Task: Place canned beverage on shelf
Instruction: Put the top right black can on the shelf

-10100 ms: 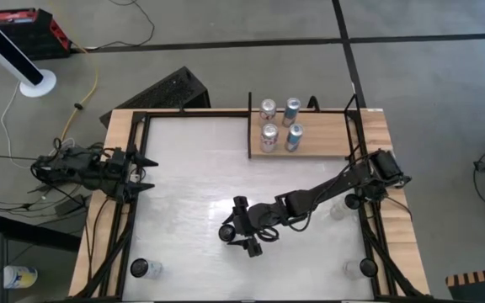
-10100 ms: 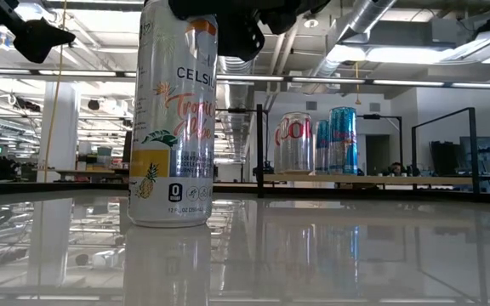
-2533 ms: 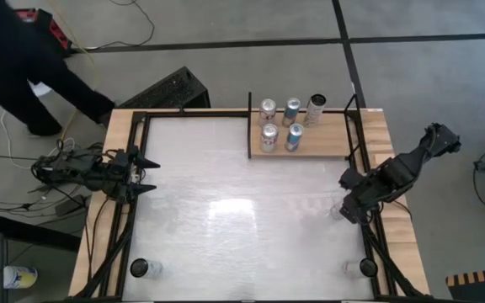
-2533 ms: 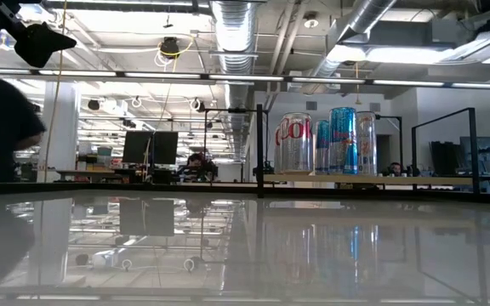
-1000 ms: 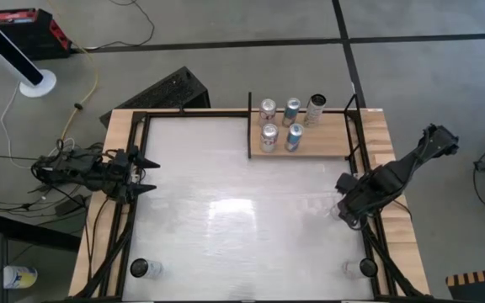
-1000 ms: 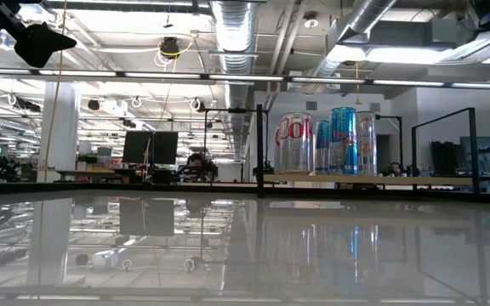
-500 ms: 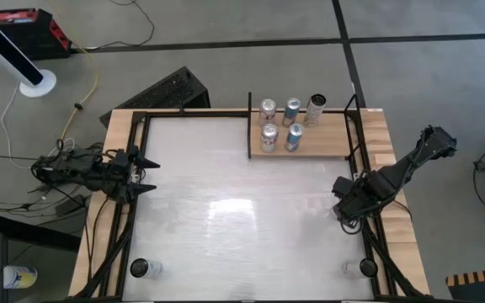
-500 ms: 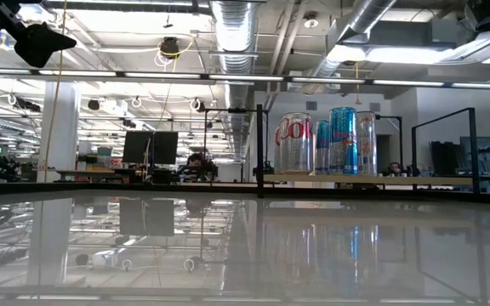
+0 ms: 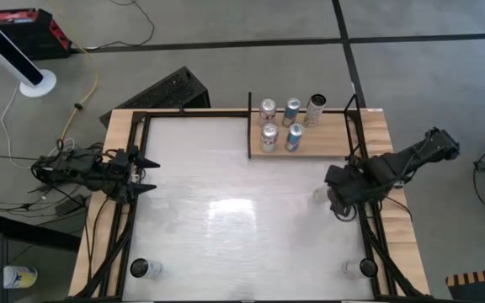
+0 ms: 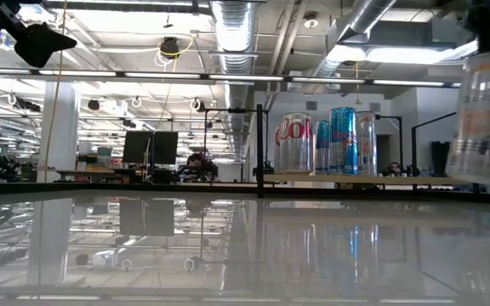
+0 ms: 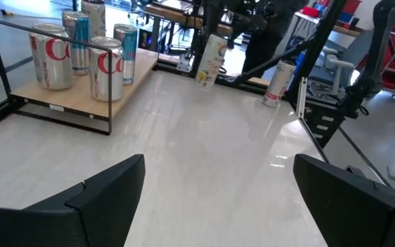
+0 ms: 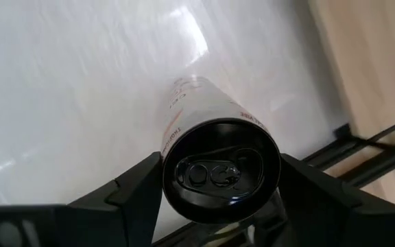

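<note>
From the high view, the right end effector (image 9: 337,187) sits near the right edge of the glossy white worktop (image 9: 226,210), and the light-brown wooden shelf with thin black posts (image 9: 331,135) lies just beyond it toward the far edge, a bit to the left. Five cans already stand on the shelf's left part, so the bare wood at its right end is the obvious spot. The left end effector (image 9: 146,172) is parked way over on the left rail, fingers spread, so the right arm is clearly the nearer one.

Low view: the tall slim white-and-silver beverage can (image 10: 483,119) hangs at the picture's right edge, upright and clear of the worktop, gripped from the top.

Left wrist view: same can (image 11: 210,60) seen across the worktop, lifted and slightly tilted under the right arm, with the shelf (image 11: 81,89) off to one side of it, well apart.

Right wrist view: looking down the can's (image 12: 218,154) long axis, dark top with pull tab facing the camera, both fingers clamped against its sides. So the end effector is grasping the can near its top, long axis roughly vertical.
</note>
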{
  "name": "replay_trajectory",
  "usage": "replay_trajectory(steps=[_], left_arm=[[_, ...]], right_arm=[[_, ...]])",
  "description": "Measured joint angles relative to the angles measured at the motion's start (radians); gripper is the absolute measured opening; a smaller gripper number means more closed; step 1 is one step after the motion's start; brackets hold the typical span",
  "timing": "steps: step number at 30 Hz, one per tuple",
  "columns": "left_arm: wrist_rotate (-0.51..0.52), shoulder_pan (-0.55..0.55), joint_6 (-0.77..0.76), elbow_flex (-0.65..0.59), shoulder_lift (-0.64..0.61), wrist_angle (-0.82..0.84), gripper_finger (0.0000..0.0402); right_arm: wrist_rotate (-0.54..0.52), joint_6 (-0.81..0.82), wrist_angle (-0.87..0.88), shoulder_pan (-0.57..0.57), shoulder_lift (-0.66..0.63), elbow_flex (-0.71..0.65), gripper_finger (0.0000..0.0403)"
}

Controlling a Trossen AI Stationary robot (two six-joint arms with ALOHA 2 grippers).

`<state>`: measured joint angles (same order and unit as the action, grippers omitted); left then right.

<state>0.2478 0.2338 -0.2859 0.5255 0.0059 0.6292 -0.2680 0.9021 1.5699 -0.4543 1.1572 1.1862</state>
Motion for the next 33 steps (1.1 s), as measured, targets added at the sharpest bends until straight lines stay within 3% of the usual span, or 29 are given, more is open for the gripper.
replay_trajectory(steps=[13, 33], left_arm=[[0.001, 0.0, -0.002, 0.0, 0.0, 0.0, 0.0357], [0.028, 0.0, -0.006, 0.0, 0.0, 0.001, 0.0357]], right_arm=[[-0.03, -0.461, 0.0, 0.409, -0.014, 0.073, 0.0276], [-0.028, -0.938, -0.003, 0.788, -0.044, 0.074, 0.0276]])
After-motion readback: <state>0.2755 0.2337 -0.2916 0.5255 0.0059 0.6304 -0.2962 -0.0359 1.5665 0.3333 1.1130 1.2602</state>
